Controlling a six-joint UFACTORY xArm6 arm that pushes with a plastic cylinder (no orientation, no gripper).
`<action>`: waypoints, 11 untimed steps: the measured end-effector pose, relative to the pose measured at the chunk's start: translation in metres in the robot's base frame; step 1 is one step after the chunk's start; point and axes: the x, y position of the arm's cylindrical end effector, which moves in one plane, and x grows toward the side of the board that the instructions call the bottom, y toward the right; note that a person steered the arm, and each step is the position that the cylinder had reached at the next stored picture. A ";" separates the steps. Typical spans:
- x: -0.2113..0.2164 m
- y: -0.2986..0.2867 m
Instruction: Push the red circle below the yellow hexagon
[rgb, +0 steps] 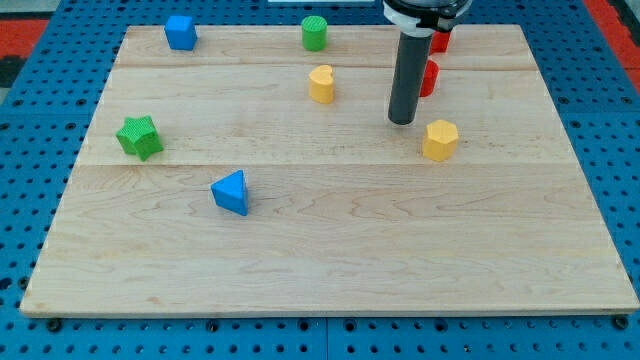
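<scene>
The yellow hexagon (440, 139) sits right of the board's centre. A red block (429, 78) stands just above it, half hidden behind my rod; its shape is hard to tell. Another red block (439, 41) lies higher, near the top edge, also partly hidden by the arm. My tip (401, 121) rests on the board just left of and slightly above the yellow hexagon, and below-left of the nearer red block, close to it.
A yellow heart-like block (321, 84) lies left of the rod. A green cylinder (314, 33) and a blue block (180, 32) sit near the top edge. A green star (139, 137) is at the left, a blue triangle (231, 192) below centre-left.
</scene>
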 end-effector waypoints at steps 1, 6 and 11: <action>0.000 0.000; -0.095 0.122; -0.037 0.001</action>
